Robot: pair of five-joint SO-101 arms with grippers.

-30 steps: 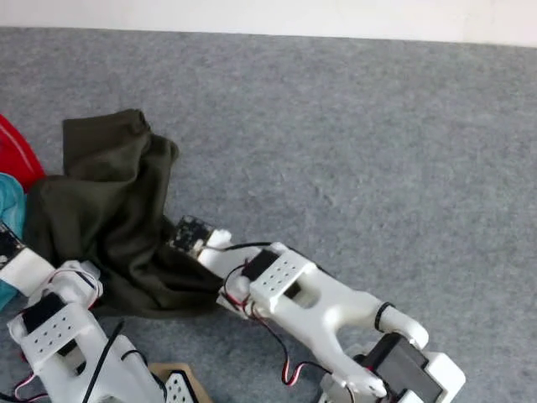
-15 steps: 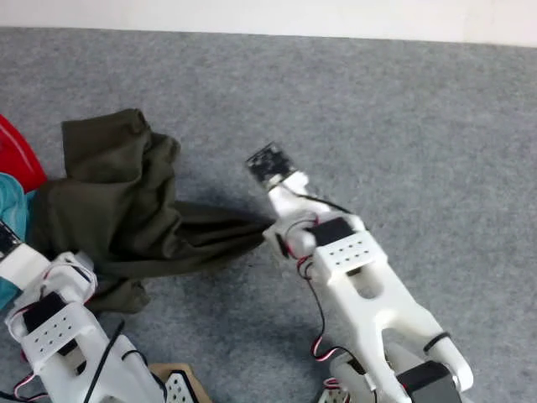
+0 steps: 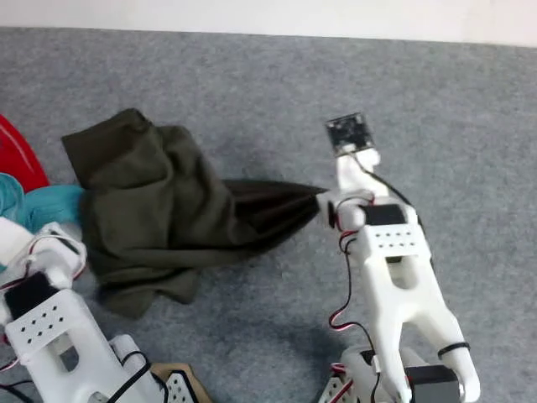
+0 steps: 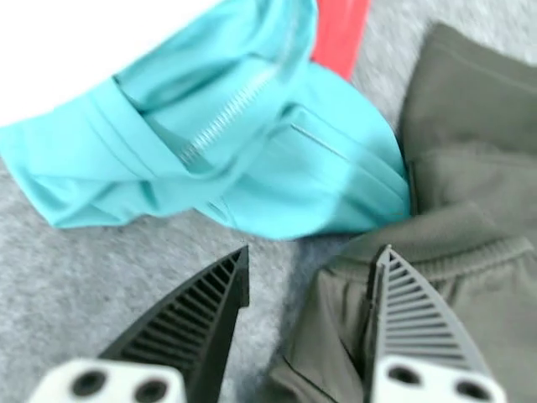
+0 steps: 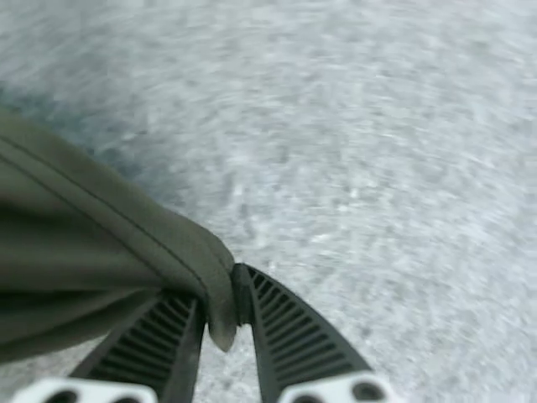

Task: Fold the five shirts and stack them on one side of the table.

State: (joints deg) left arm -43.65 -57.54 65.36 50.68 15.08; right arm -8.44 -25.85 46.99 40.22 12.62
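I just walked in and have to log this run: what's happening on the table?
The right gripper is shut on an edge of the dark olive-green fabric shirt, and a taut strip runs from there to its crumpled bulk on the grey carpeted table. The left gripper hangs open where that shirt meets a turquoise shirt, with a red garment beyond. Nothing looks folded yet.

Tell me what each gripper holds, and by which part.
The right gripper pinches the dark olive shirt by a hemmed edge, between shut jaws. The left gripper holds nothing, jaws open.
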